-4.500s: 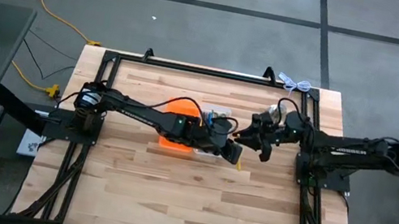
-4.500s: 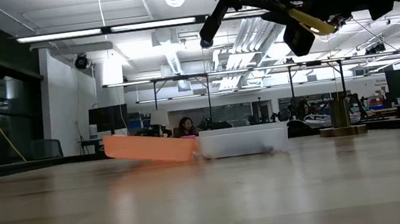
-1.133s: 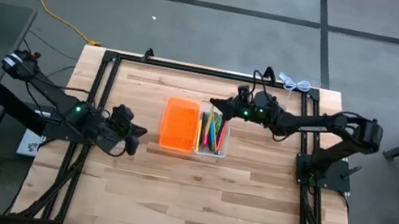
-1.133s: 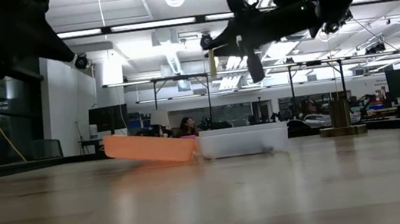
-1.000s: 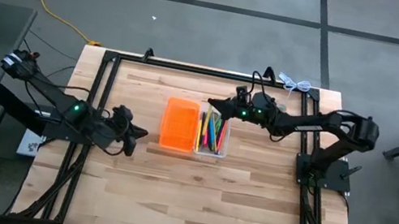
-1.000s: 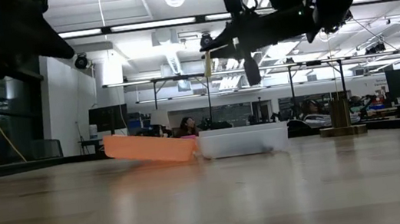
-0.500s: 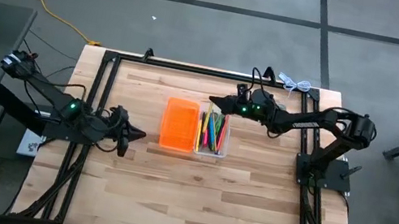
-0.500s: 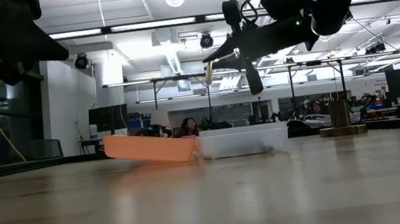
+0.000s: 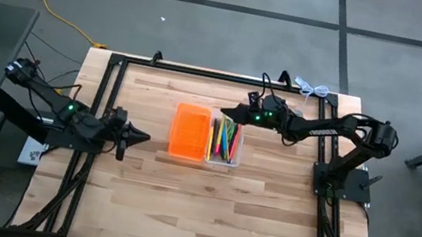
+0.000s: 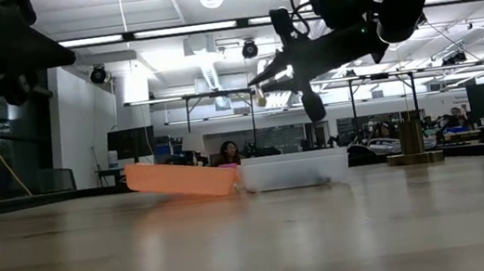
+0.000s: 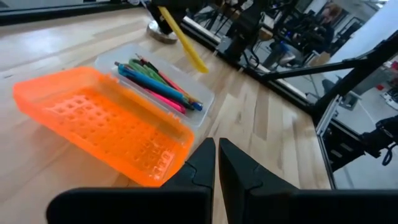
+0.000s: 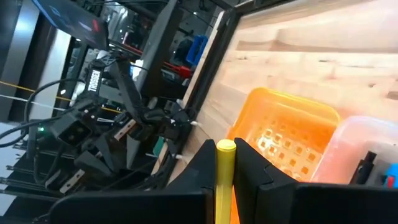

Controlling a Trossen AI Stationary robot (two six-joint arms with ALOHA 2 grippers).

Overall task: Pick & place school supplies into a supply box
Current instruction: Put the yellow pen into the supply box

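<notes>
The supply box's clear tray (image 9: 226,143) holds colored pens (image 9: 224,140); right end effector (image 12: 225,163) grips a yellow marker (image 12: 224,177).

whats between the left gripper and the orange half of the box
Only bare wooden tabletop. The high view shows the left gripper apart from the orange half, with nothing lying between them.

a big open lab or workshop; strip lights (image 10: 140,34) and ducts run across the top of the low view. more workbenches (image 10: 218,96) stand behind; bare concrete floor (image 9: 208,35) above the table.

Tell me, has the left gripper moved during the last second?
Yes. In the high view the left gripper has drawn slightly back toward the table's left edge, farther from the orange half of the supply box.
</notes>
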